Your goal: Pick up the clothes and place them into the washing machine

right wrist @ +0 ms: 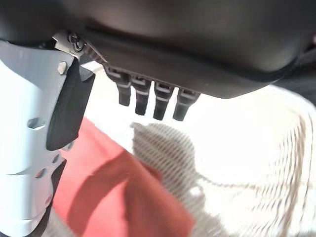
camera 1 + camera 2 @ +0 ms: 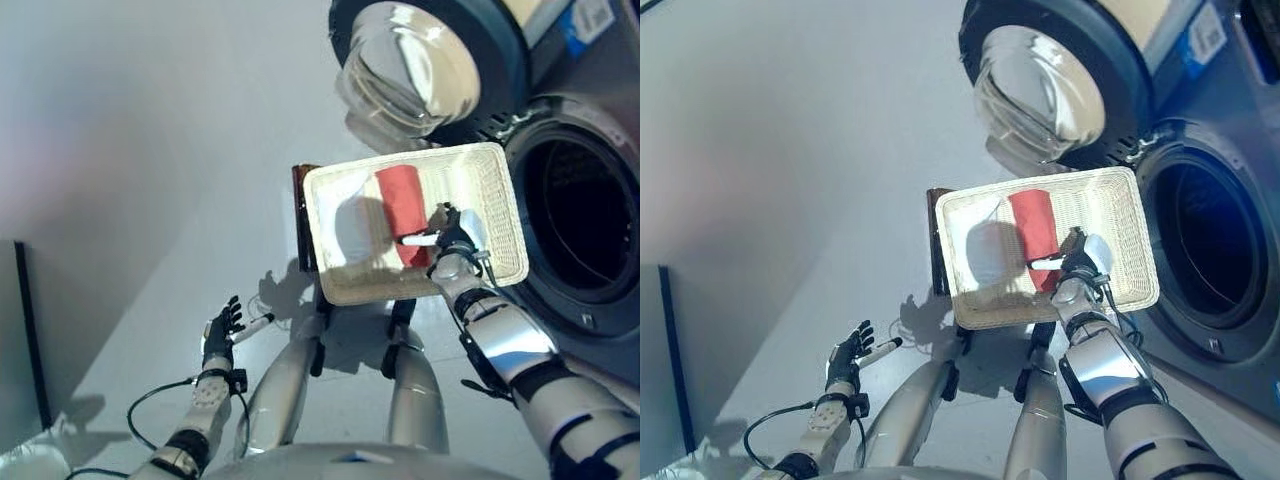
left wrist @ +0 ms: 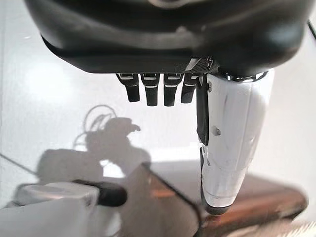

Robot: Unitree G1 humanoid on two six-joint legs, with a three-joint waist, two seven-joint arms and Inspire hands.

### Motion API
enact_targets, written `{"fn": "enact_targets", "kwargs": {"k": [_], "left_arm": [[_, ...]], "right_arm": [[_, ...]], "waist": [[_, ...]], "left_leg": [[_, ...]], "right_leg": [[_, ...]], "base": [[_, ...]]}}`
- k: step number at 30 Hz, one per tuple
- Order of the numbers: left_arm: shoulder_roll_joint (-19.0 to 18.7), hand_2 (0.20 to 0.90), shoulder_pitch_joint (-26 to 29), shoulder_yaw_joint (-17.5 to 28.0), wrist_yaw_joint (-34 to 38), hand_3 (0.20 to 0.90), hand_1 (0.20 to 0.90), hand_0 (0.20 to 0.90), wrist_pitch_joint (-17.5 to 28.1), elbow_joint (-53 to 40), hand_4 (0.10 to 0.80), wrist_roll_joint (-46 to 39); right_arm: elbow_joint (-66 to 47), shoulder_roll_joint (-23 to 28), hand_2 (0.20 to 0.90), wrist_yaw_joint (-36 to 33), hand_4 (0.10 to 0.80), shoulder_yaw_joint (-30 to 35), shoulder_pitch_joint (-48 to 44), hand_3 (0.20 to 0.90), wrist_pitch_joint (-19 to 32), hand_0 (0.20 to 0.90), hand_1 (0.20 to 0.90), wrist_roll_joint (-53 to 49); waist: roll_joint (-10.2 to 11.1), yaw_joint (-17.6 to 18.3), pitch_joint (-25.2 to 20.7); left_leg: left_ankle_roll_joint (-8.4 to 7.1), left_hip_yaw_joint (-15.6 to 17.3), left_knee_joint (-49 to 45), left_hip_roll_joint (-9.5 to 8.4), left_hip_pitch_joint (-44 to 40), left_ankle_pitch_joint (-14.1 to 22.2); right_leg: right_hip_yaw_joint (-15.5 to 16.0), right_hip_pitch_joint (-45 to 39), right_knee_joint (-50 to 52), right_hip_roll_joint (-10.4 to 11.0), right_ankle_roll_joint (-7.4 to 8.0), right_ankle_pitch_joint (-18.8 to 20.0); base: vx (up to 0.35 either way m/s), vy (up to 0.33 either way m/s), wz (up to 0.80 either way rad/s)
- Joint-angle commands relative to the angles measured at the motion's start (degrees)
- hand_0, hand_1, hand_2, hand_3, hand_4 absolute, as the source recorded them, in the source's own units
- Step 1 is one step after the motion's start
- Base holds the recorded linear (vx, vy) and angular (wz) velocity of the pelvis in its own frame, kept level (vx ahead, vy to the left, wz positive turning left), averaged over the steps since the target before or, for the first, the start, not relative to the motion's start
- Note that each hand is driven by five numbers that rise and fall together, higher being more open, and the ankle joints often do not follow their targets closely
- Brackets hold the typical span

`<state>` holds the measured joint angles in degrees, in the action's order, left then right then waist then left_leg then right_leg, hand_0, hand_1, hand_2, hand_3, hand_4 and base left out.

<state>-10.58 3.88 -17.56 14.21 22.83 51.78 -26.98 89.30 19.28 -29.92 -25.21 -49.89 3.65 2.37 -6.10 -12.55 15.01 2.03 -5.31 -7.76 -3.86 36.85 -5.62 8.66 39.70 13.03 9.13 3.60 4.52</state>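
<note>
So the red cloth [image 2: 403, 212] is lying in the white woven basket [image 2: 500, 200], which sits on a dark stool [image 2: 303, 225] right in front of the washing machine [image 2: 1240, 180]. The machine's door [image 2: 420, 60] is swung wide open above the basket. The right hand [image 2: 447, 238] hangs over the cloth, fingers loose, gripping nothing. The left hand [image 2: 222, 330] is down low over the floor [image 2: 150, 150], open and empty.
</note>
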Motion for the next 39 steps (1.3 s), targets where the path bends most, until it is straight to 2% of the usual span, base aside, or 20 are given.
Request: {"fn": "enact_targets", "kwargs": {"k": [1, 6, 7, 9, 11, 26, 27, 28, 31, 33, 35, 36, 37, 39], "left_arm": [[-3.4, 0.900, 1.4, 4.0, 2.7, 0.900, 0.900, 0.900, 3.3, -7.1, 0.800, -1.2], [-3.6, 0.900, 2.8, 3.6, 3.9, 0.900, 0.900, 0.900, 2.7, -9.3, 0.800, 0.3], [-3.5, 0.900, 2.8, 3.5, 4.0, 0.900, 0.900, 0.900, 2.6, -9.1, 0.800, 0.3], [-3.3, 0.900, 3.0, 3.2, 4.4, 0.900, 0.900, 0.900, 2.0, -9.2, 0.800, 1.0], [-3.2, 0.900, 3.1, 2.7, 4.6, 0.900, 0.900, 0.900, 1.7, -8.0, 0.800, 1.2], [-3.1, 0.900, 1.3, 1.4, 5.3, 0.900, 0.900, 0.900, 0.8, -2.0, 0.800, 2.5], [-3.2, 0.900, 1.5, 1.3, 5.1, 0.900, 0.900, 0.900, 0.8, -1.5, 0.800, 2.5], [-3.2, 0.900, 1.4, 1.3, 5.1, 0.900, 0.900, 0.900, 0.8, -1.5, 0.800, 2.5], [-3.1, 0.900, 2.1, 1.0, 4.7, 0.900, 0.900, 0.900, 1.0, 0.9, 0.800, 1.7], [-3.1, 0.900, 2.5, 1.2, 4.6, 0.900, 0.900, 0.900, 1.2, 2.1, 0.800, 1.2], [-2.8, 0.900, 2.5, 1.5, 4.1, 0.900, 0.900, 0.900, 1.3, 3.1, 0.800, 0.6], [-2.8, 0.900, 2.5, 1.4, 3.8, 0.900, 0.900, 0.900, 1.3, 3.4, 0.800, 0.4], [-2.7, 0.900, 2.3, 1.5, 3.5, 0.900, 0.900, 0.900, 1.5, 3.2, 0.800, -0.1], [-3.2, 0.900, 1.2, 2.1, 2.6, 0.900, 0.900, 0.900, 1.4, 2.0, 0.800, -0.5]], "right_arm": [[0.3, 4.2, 0.900, -3.3, 0.800, -3.3, -5.9, 0.900, -1.8, 0.900, 0.900, 4.1], [0.7, 5.5, 0.900, -3.2, 0.800, -2.7, -6.2, 0.900, -3.3, 0.900, 0.900, 4.9], [0.8, 5.6, 0.658, -3.1, 0.627, -2.7, -6.2, 0.658, -3.6, 0.658, 0.658, 5.1], [1.3, 5.7, 0.345, -3.1, 0.404, -2.5, -6.8, 0.345, -4.5, 0.345, 0.345, 5.6], [1.4, 5.6, 0.200, -3.3, 0.300, -2.3, -7.0, 0.200, -4.8, 0.200, 0.200, 5.8], [0.3, 5.2, 0.200, -5.5, 0.300, -0.7, -5.6, 0.200, -4.9, 0.200, 0.200, 6.2], [-0.1, 5.3, 0.200, -5.5, 0.300, -0.2, -5.8, 0.200, -4.2, 0.200, 0.200, 5.3], [0.0, 5.3, 0.200, -5.5, 0.300, -0.2, -5.8, 0.200, -4.2, 0.200, 0.200, 5.3], [-1.1, 5.3, 0.200, -6.0, 0.300, 1.3, -6.3, 0.200, -2.6, 0.200, 0.200, 2.1], [-2.8, 5.2, 0.200, -6.2, 0.300, 3.9, -4.6, 0.200, 0.0, 0.200, 0.200, -2.4], [-4.9, 5.9, 0.200, -5.3, 0.300, 9.5, -2.0, 0.200, 3.7, 0.200, 0.200, -11.2], [-5.9, 6.5, 0.200, -4.5, 0.300, 12.5, -1.4, 0.200, 6.0, 0.200, 0.200, -16.9], [-8.0, 6.6, 0.200, -2.5, 0.300, 18.1, -0.3, 0.200, 9.9, 0.200, 0.200, -28.2], [-8.4, 8.2, 0.200, -0.9, 0.300, 21.2, 1.1, 0.200, 11.6, 0.200, 0.200, -35.0]], "waist": [[-1.1, -2.5, 2.4], [-2.0, -3.7, 3.8], [-2.0, -3.7, 3.7], [-2.4, -4.1, 4.3], [-2.8, -4.3, 4.7], [-3.3, -2.9, 3.6], [-3.5, -2.6, 3.6], [-3.2, -2.5, 3.3], [-3.2, -1.5, 2.6], [-3.0, -0.7, 2.2], [-3.1, 0.1, 1.6], [-3.3, 0.4, 1.3], [-3.5, 0.8, 1.0], [-3.8, 0.9, 0.6]], "left_leg": [[-4.43, 0.0, -3.3, 0.00, 5.1, 1.0], [-4.48, -1.1, -3.7, -0.59, 6.9, 0.7], [-4.65, -1.5, -3.9, -0.76, 6.4, 2.6], [-4.61, -1.6, -4.1, -0.96, 7.1, 2.5], [-4.60, -1.6, -4.2, -1.04, 7.5, 2.5], [-4.36, 0.0, -3.9, -0.75, 6.6, 3.0], [-4.13, 0.5, -3.5, -0.58, 7.0, 1.1], [-4.35, 0.2, -3.7, -0.60, 6.2, 3.1], [-4.09, 1.1, -2.8, -0.27, 5.6, 1.2], [-4.03, 1.6, -2.6, -0.13, 4.9, 1.3], [-3.99, 2.0, -2.2, -0.12, 4.0, 1.5], [-3.96, 2.1, -2.2, -0.12, 3.6, 1.7], [-3.91, 2.2, -2.0, -0.17, 3.1, 2.0], [-3.83, 2.6, -2.0, -0.10, 2.7, 2.2]], "right_leg": [[1.1, -3.1, 0.4, 1.0, 0.19, -2.2], [2.2, -1.4, 2.2, 1.8, 0.09, -3.0], [1.6, -1.7, 3.0, 1.8, 0.40, -5.0], [1.7, -1.1, 3.4, 2.0, 0.30, -5.1], [1.6, -0.5, 3.8, 2.1, 0.22, -5.3], [-0.2, -0.5, 2.4, 1.7, 0.38, -4.3], [0.0, -0.2, 1.6, 1.7, 0.06, -2.3], [-0.4, -0.7, 2.0, 1.6, 0.43, -4.1], [-1.0, -1.2, 0.3, 1.4, 0.35, -1.8], [-1.5, -1.7, -0.1, 1.2, 0.45, -1.6], [-1.8, -2.4, -0.3, 1.2, 0.50, -1.7], [-2.0, -2.6, -0.3, 1.2, 0.52, -1.9], [-2.3, -3.0, -0.5, 1.2, 0.57, -2.0], [-2.6, -3.4, -0.7, 1.3, 0.59, -2.1]], "base": [[-0.006, 0.005, 0.17], [0.026, 0.003, 0.22], [0.118, -0.005, 0.21], [0.057, 0.001, 0.26], [0.004, 0.036, 0.12], [0.000, 0.014, -0.03], [0.018, 0.011, -0.19], [0.015, 0.012, -0.20], [-0.045, 0.034, -0.17], [0.024, 0.001, -0.18], [0.038, 0.004, -0.14], [0.039, -0.002, -0.11], [0.033, 0.005, -0.11], [0.020, 0.014, -0.11]]}}
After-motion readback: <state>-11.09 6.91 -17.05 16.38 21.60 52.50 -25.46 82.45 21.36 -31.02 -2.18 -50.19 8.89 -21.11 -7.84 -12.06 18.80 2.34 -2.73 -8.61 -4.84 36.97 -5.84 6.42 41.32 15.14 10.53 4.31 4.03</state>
